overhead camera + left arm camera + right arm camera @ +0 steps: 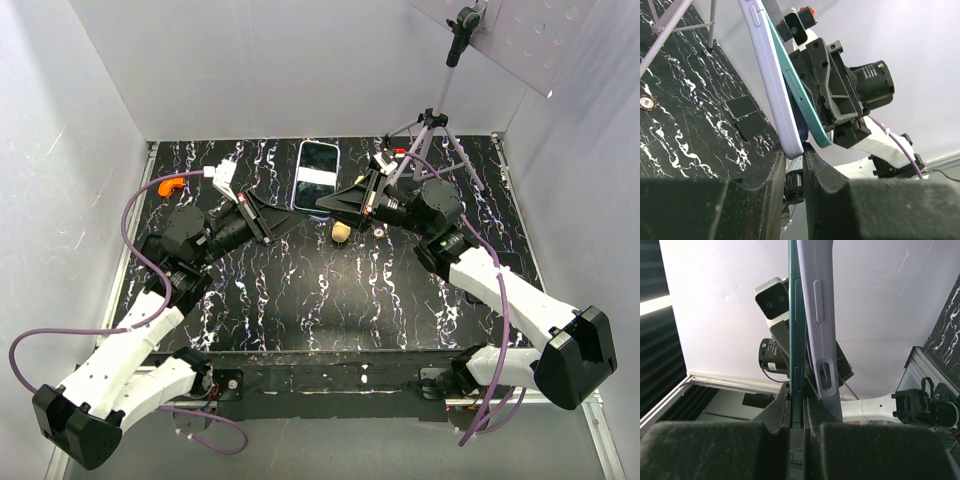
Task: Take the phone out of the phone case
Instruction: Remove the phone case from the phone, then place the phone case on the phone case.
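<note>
The phone (316, 172) is held up off the marbled table at the back middle, glossy black screen facing up. Its slim teal edge (797, 315) with side buttons runs straight between my right gripper's (797, 400) fingers, which are shut on it. The phone case (817, 305) is a thicker pale lavender shell with button covers and a slot, peeled away from the teal phone (800, 100) on this side. The lower corner of the lavender case (770, 75) sits pinched between my left gripper's (794, 152) fingertips. In the top view my left gripper (290, 218) and right gripper (330, 203) meet under the phone.
A grey tripod (430, 130) stands at the back right, close behind the right wrist. A cream-yellow stick end (341, 232) and a small round disc (381, 231) lie just in front of the phone. White walls enclose three sides of the table (330, 290).
</note>
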Tool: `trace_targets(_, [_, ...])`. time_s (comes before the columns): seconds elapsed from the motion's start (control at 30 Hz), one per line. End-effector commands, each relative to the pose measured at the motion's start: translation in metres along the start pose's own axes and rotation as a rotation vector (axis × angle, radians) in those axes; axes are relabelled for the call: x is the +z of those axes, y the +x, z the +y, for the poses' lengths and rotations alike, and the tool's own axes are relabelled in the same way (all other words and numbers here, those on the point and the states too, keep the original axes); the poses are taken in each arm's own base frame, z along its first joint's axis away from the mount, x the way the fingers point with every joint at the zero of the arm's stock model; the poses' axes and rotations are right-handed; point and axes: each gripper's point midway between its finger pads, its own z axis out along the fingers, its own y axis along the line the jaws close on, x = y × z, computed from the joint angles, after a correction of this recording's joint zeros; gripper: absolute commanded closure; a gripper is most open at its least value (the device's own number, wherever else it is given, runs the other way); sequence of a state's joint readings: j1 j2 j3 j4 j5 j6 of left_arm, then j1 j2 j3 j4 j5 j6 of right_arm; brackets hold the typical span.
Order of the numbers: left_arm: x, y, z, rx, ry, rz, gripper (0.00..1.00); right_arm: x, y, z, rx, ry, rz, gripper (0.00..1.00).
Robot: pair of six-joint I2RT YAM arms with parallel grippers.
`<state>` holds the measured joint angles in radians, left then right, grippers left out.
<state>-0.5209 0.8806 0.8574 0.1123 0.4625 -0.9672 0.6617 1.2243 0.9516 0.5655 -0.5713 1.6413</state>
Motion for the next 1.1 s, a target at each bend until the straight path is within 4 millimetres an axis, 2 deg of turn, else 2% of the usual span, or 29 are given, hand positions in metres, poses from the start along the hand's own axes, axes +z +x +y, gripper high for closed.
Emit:
trace_targets(0.0, [0.007,-0.021,0.017,-0.045,-0.078,-0.116,0.85,-0.013,0.032,0.057,-0.120,-0.150,0.092,0.99])
trace_targets(0.07, [0.008,-0.025,0.018,-0.076,-0.066,-0.147,0.77,-0.014,0.033,0.059,-0.123,-0.152,0.090,0.99])
trace_targets(0.2, [0.017,-0.033,0.012,-0.120,-0.015,-0.174,0.71,-0.012,0.033,0.056,-0.122,-0.147,0.093,0.99])
trace_targets(0.27, [0.024,-0.035,0.013,-0.125,-0.007,-0.172,0.72,-0.011,0.034,0.055,-0.122,-0.146,0.097,0.99])
trace_targets(0.3, [0.026,-0.039,0.013,-0.121,-0.003,-0.175,0.75,-0.011,0.035,0.055,-0.119,-0.147,0.098,0.99])
trace_targets(0.43, [0.030,-0.049,0.023,-0.081,-0.031,-0.192,1.00,-0.014,0.039,0.054,-0.150,-0.128,0.095,0.99])
trace_targets(0.53, [0.014,-0.060,0.073,-0.092,-0.286,-0.225,1.00,-0.020,0.044,0.047,-0.221,-0.045,0.083,0.99])
trace_targets(0.57, [0.001,-0.060,0.099,-0.115,-0.418,-0.237,1.00,-0.022,0.047,0.045,-0.251,-0.013,0.081,0.99])
trace_targets(0.63, [-0.037,-0.078,0.152,-0.147,-0.699,-0.371,1.00,-0.028,0.053,0.041,-0.328,0.053,0.057,0.99])
trace_targets(0.7, [-0.076,-0.094,0.198,-0.173,-0.887,-0.486,1.00,-0.035,0.055,0.034,-0.377,0.112,0.044,0.99])
trace_targets(0.77, [-0.106,-0.103,0.243,-0.271,-0.981,-0.572,1.00,-0.044,0.056,0.033,-0.394,0.118,0.017,0.99])
trace_targets(0.83, [-0.126,-0.116,0.280,-0.364,-0.997,-0.643,1.00,-0.054,0.053,0.023,-0.400,0.171,-0.011,0.99])
trace_targets(0.9, [-0.138,-0.128,0.307,-0.445,-0.991,-0.715,1.00,-0.064,0.051,0.020,-0.421,0.217,-0.038,0.99])
trace_targets(0.97, [-0.139,-0.142,0.318,-0.476,-0.931,-0.756,1.00,-0.074,0.051,0.016,-0.432,0.245,-0.064,0.99])
trace_targets(1.07, [-0.148,-0.155,0.327,-0.450,-0.975,-0.815,1.00,-0.086,0.051,0.009,-0.432,0.273,-0.098,0.99])
